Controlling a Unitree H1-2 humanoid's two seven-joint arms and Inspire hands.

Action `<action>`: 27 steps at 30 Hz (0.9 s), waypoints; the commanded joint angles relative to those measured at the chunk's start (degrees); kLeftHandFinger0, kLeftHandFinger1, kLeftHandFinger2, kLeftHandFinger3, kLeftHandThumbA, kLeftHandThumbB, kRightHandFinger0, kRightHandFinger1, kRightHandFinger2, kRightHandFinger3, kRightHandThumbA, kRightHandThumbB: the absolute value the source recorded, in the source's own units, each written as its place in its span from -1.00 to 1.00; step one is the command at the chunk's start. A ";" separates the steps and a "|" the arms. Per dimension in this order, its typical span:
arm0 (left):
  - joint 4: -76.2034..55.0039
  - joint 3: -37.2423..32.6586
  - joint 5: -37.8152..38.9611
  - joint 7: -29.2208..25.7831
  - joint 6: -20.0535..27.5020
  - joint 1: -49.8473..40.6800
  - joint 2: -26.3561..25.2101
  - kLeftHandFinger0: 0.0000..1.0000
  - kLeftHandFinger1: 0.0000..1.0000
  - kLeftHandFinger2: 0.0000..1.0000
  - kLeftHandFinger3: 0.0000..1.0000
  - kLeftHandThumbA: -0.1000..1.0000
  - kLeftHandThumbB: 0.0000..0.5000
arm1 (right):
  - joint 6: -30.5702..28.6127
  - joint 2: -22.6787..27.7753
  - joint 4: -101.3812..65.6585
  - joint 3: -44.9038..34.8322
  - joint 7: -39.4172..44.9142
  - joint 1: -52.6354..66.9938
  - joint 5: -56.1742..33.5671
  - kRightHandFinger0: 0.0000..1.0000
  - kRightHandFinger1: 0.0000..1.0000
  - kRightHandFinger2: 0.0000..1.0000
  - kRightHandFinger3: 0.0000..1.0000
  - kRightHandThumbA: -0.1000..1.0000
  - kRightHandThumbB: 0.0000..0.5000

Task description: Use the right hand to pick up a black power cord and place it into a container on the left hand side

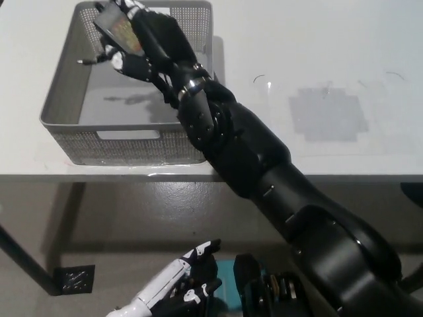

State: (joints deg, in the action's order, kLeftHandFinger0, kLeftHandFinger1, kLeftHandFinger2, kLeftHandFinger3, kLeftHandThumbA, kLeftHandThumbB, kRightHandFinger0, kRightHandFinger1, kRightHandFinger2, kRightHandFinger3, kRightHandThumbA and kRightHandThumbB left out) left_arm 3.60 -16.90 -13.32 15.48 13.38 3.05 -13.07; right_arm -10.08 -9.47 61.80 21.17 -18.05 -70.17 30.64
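Black right hand (135, 39) over the grey basket (63, 105), fingers closed around the power cord (114, 30). White left hand (178, 281) below the basket, fingers loosely apart, holding nothing.

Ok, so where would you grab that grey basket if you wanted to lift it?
Probably by the cut-out handle slot in the grey basket's near wall, fingers hooked in from the front. The far wall offers another such grip. The black right hand, holding the power cord, blocks the far side.

White table (344, 53), glossy top with a grey patch (328, 113); dark legs; grey concrete floor (99, 218) beneath.
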 commanded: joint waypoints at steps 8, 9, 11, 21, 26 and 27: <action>-0.53 -1.10 -1.81 0.01 1.48 1.81 -0.61 1.00 1.00 1.00 1.00 0.77 0.34 | 4.11 2.40 5.47 -0.24 12.07 -6.50 -2.43 1.00 1.00 1.00 1.00 0.79 1.00; -0.59 -1.08 -1.86 0.01 1.55 1.82 -0.65 1.00 1.00 1.00 1.00 0.78 0.35 | 4.29 2.72 5.33 -0.26 13.05 -6.23 -2.62 1.00 1.00 1.00 1.00 0.87 1.00; -0.44 -1.09 -2.11 -0.14 1.77 1.95 -0.55 1.00 1.00 1.00 1.00 0.78 0.36 | 4.49 3.11 4.81 -0.34 13.54 -5.82 -2.74 1.00 1.00 1.00 1.00 1.00 1.00; -1.38 -1.01 -2.70 -0.28 1.83 0.88 -0.76 1.00 1.00 1.00 1.00 0.84 0.35 | 2.42 5.73 -3.75 -3.99 15.60 -1.45 -6.62 1.00 1.00 1.00 1.00 1.00 0.87; -2.24 -0.64 -2.01 0.54 0.73 1.21 -1.27 1.00 1.00 1.00 1.00 0.85 0.38 | 4.32 8.85 -19.74 -8.64 17.63 2.44 -10.21 1.00 1.00 1.00 1.00 1.00 0.62; -2.22 -0.60 -1.84 0.58 0.68 1.21 -1.28 1.00 1.00 1.00 1.00 0.85 0.39 | 5.07 9.48 -23.30 -9.49 18.11 3.41 -10.82 1.00 1.00 1.00 1.00 1.00 0.66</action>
State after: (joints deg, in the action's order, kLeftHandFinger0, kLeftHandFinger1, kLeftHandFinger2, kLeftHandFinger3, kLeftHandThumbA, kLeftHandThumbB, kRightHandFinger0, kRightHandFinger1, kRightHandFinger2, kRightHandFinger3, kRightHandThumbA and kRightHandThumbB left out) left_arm 3.60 -17.94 -15.38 15.47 13.42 3.83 -13.24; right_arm -6.50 -2.84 50.53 15.46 -2.76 -66.13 24.93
